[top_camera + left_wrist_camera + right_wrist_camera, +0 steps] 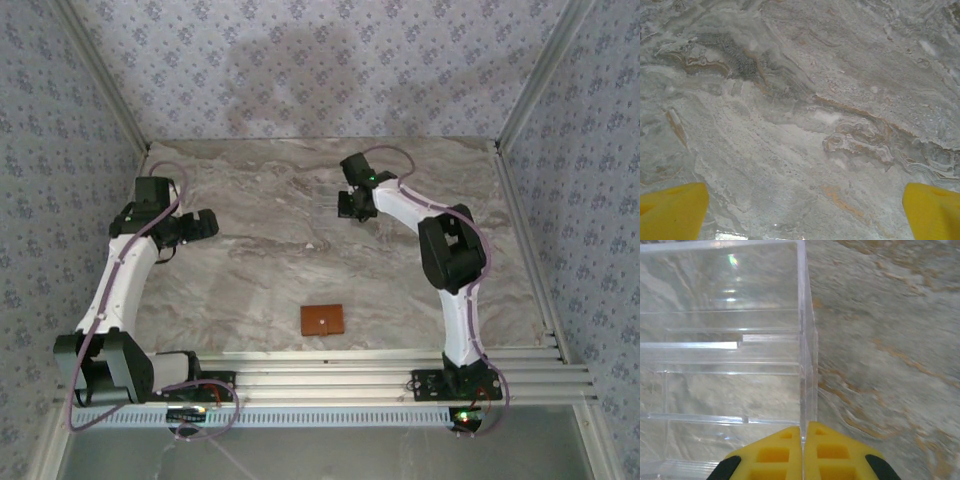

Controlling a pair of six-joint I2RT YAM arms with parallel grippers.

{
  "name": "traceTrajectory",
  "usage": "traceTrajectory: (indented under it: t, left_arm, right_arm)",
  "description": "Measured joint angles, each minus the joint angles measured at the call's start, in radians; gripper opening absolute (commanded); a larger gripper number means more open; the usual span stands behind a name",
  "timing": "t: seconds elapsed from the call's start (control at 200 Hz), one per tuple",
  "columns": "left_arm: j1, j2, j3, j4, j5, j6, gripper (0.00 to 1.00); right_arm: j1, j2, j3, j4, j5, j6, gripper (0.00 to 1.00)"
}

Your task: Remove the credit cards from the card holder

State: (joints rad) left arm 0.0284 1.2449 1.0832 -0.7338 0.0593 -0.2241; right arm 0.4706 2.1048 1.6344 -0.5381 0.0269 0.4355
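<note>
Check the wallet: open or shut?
Looks shut: the wallet lies flat as one brown rectangle, no inner faces or cards showing.

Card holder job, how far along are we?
Done: nothing yet; the brown card holder lies closed on the table. In hand: right gripper pinches the wall of a clear acrylic box; left gripper hangs open above the table. Left: open the holder, pull the cards.

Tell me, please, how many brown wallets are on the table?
1. The brown wallet lies flat near the middle of the table's near edge; none seems hidden.
</note>
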Motion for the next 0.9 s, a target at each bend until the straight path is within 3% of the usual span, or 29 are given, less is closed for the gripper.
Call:
traceTrajectory:
  t: [0.46,0.754,0.899]
  left_arm:
    - [0.005,0.022,0.000,0.000,-0.016,-0.004,0.99]
    - [0.005,0.027,0.000,0.000,-0.014,-0.005,0.99]
    - [0.003,0.027,-0.002,0.004,0.051,-0.047,0.97]
  right_arm:
    - [0.003,-0.134,-0.215,0.024,0.103,0.022,0.09]
    - [0.005,-0.167,-0.238,0.051,0.106,0.028,0.23]
    - [0.003,-0.222,-0.240,0.047,0.097,0.022,0.34]
